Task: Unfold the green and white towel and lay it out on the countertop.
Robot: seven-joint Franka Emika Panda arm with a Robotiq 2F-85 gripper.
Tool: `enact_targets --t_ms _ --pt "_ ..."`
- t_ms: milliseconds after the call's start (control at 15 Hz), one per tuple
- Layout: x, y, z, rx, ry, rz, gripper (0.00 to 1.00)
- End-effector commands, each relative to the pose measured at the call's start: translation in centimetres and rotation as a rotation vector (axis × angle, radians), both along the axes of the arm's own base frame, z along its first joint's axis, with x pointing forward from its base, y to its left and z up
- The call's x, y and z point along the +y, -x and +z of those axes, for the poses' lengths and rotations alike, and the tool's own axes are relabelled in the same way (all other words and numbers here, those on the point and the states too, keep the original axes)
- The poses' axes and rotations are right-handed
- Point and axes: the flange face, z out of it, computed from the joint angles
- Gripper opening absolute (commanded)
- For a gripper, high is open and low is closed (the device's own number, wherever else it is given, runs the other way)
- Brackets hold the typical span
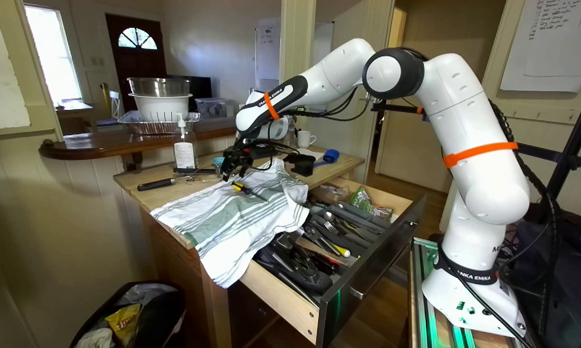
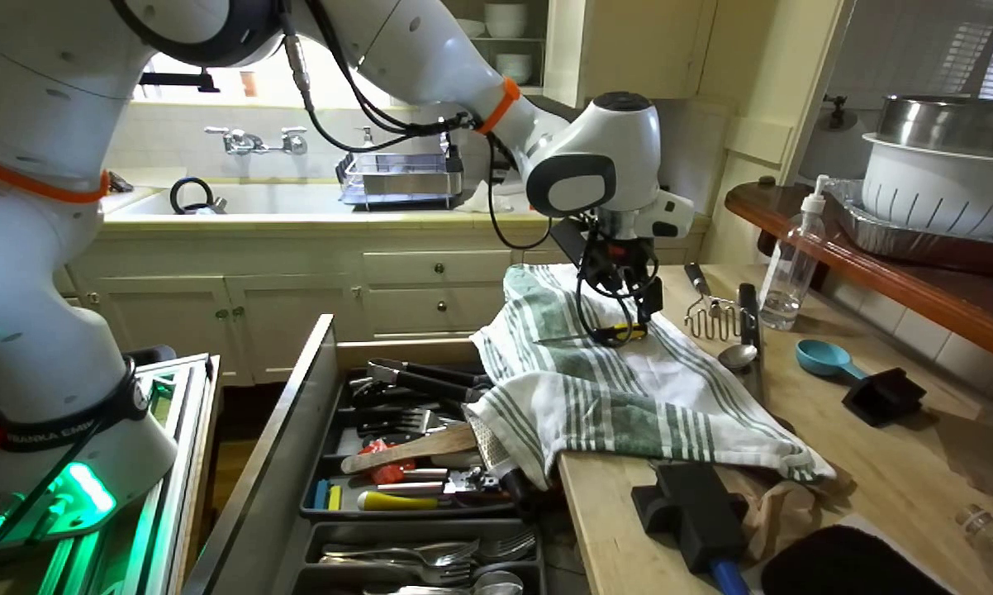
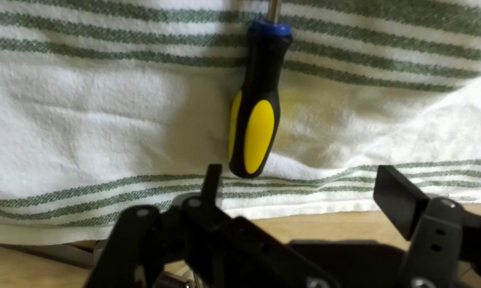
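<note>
Fingers (image 3: 398, 200) stand wide apart over the edge of the towel (image 3: 84, 100), the gap clear — but a screwdriver (image 3: 260, 116) lies on the towel with its handle pointing at that gap, nearer one finger. On the raised bar's side (image 2: 918, 289), a masher (image 2: 713, 308), a spoon (image 2: 738, 357) and a bottle (image 2: 786, 281) crowd the table (image 2: 604, 512); a bare strip runs between the spoon and a blue scoop (image 2: 823, 357). A black block (image 2: 695, 512) sits beside the towel's end — below its overhang, the pulled-out drawer (image 1: 372, 263) is packed with utensils (image 2: 414, 450).

arm (image 1: 459, 108): white | lettering (image 1: 474, 277): FRANKA EMIKA | bands (image 1: 480, 152): orange | cables (image 2: 439, 128): black | end effector (image 3: 300, 188): black
</note>
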Motion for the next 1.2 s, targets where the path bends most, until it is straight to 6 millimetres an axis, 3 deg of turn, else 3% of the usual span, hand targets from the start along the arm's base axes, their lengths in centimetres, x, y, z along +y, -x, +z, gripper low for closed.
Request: enact_targets --t_ms 0,67,200,267,333,600,733,1000,1133 --pt "-0.4 0.3 -1.3 -0.005 0.051 0.016 0.89" --pt "-0.5 0.3 -1.6 0.001 0.058 0.017 0.82" --pt "-0.6 0.3 -2.0 0.008 0.073 0.022 0.82" --pt "-0.7 0.2 -2.1 0.012 0.082 0.025 0.77" --pt "-0.8 0.2 -2.3 0.017 0.090 0.031 0.79" --pt "-0.8 0.3 -2.8 0.039 0.113 0.040 0.73" --pt "-0.7 0.3 -3.0 0.049 0.123 0.046 0.64" --pt "-0.4 0.2 -3.0 0.058 0.129 0.060 0.34" --pt "-0.3 0.1 -2.7 0.066 0.127 0.055 0.15"
